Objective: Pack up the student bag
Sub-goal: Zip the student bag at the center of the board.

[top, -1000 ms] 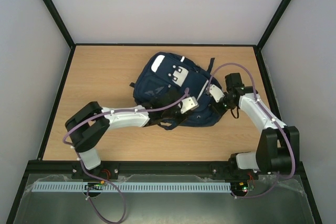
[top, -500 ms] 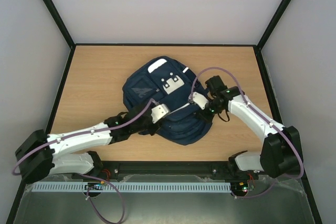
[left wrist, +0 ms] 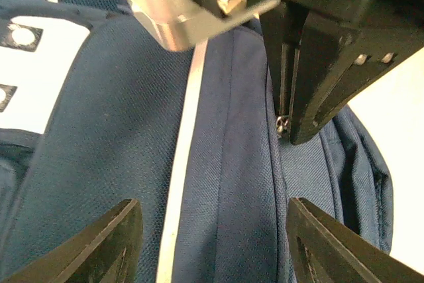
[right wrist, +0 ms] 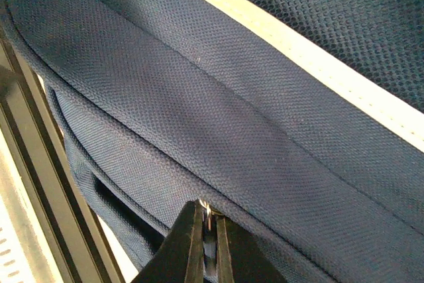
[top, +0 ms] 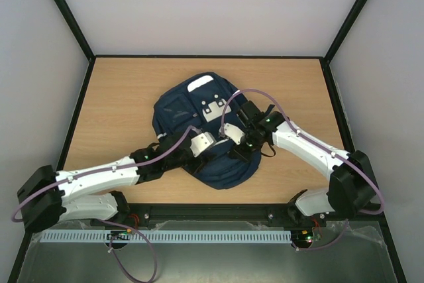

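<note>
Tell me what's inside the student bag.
Only navy outer fabric and white stripes show. Whatever the student bag holds is covered. The right gripper pinches a small metal piece at its seam.

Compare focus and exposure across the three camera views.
Top external: even light, sharp, little shadow around the large navy-blue fabric backpack. Left wrist: the light wooden table washes out to white. Right wrist: backpack weave crisp.
</note>
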`<state>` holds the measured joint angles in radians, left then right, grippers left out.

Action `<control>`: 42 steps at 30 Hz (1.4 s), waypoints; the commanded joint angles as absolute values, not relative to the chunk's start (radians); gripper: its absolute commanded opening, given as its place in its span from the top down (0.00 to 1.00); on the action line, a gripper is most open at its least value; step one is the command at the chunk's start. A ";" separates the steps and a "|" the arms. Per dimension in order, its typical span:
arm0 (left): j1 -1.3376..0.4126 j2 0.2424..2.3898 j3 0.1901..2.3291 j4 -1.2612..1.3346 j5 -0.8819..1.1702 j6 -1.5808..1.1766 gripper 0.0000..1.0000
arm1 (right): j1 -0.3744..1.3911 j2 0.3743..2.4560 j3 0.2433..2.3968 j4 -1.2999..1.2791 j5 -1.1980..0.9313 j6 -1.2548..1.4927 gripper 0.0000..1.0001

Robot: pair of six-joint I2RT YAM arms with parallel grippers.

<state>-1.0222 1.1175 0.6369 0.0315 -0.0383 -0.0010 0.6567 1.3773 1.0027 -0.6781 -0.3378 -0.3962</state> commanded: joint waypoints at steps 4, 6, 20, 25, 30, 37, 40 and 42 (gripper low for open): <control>-1.040 1.222 0.661 0.099 -0.055 0.014 0.39 | 0.670 1.386 1.034 -0.676 -0.389 -0.356 0.99; -1.041 1.243 0.662 0.106 -0.059 0.018 0.40 | 0.670 1.384 1.031 -0.675 -0.390 -0.353 0.99; -1.045 1.315 0.677 0.161 -0.082 0.078 0.89 | 0.655 1.396 1.044 -0.712 -0.393 -0.382 0.99; -1.053 1.240 0.637 0.117 -0.098 0.057 0.95 | 0.548 1.395 1.001 -0.727 -0.359 -0.444 0.99; -1.059 1.179 0.627 0.048 -0.095 0.013 0.96 | 0.403 1.426 0.949 -0.737 -0.332 -0.547 0.99; -1.065 1.127 0.623 -0.088 -0.158 -0.051 0.98 | 0.338 1.433 0.948 -0.737 -0.319 -0.588 0.99; -1.063 1.115 0.627 -0.172 -0.219 -0.086 0.96 | 0.350 1.413 0.948 -0.737 -0.349 -0.575 0.99; -1.065 1.093 0.620 -0.176 -0.202 -0.083 0.78 | 0.385 1.401 0.946 -0.734 -0.357 -0.561 0.99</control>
<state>-1.0668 1.1507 0.6266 -0.0551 -0.1158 -0.0322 0.3565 1.4342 0.9554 -0.6945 -0.3851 -0.5613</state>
